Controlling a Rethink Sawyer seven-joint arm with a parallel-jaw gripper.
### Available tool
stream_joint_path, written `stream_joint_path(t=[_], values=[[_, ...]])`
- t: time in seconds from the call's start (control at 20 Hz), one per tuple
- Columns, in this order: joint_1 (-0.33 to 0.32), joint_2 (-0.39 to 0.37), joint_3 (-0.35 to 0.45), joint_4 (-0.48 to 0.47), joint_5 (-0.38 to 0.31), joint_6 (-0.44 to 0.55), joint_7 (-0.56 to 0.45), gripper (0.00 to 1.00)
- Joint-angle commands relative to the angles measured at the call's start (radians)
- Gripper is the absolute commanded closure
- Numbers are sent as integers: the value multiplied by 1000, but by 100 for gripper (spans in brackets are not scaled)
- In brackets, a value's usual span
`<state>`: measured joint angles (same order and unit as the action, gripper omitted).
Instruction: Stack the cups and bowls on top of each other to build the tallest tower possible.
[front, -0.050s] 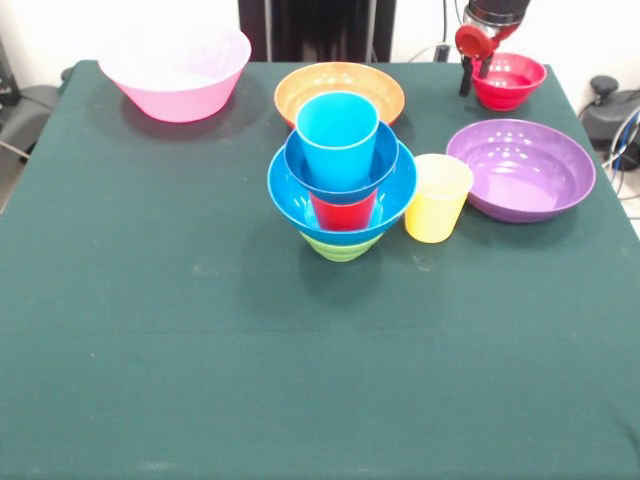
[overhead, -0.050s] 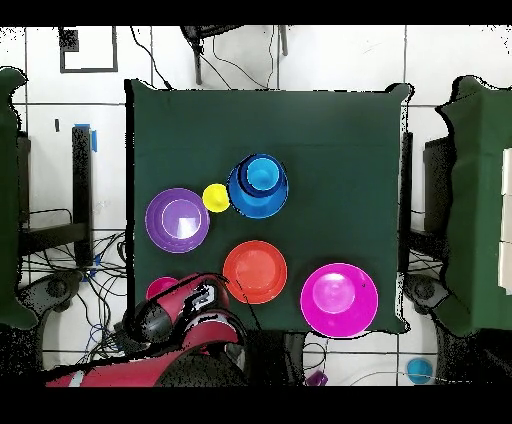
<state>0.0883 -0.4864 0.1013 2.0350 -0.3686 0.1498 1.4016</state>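
The green tabletop (front, -0.050s: 150, 330) carries the pink bowl (front, -0.050s: 178, 72), purple bowl (front, -0.050s: 520, 168) and orange bowl (front, -0.050s: 340, 90). The tower (front, -0.050s: 342, 180) stands mid-table (yellow cup (front, -0.050s: 438, 197) just beside). The gripper (front, -0.050s: 472, 75) hangs at the small red bowl (front, -0.050s: 510, 80); its fingers are open.

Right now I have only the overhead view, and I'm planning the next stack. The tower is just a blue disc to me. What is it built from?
Observer: From the front, bottom up: green bowl, large blue bowl, red cup, small blue bowl, sky-blue cup.
Operator: Is the yellow cup upright?
Observer: Yes, the yellow cup stands mouth up, close beside the large blue bowl.
Operator: Something red is half hidden low in my picture.
Observer: That is the small red bowl, mouth up and empty. The gripper hangs beside it.
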Motion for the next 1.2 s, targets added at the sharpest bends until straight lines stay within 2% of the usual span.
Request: stream_joint_path(t=[0.05,0.55,0.6,1.2], values=[[2,35,63,-98,6,-58,140,0],[4,37,61,-102,-1,-48,139,0],[5,37,60,-102,-2,-47,138,100],[22,21,40,-105,-3,-20,134,100]])
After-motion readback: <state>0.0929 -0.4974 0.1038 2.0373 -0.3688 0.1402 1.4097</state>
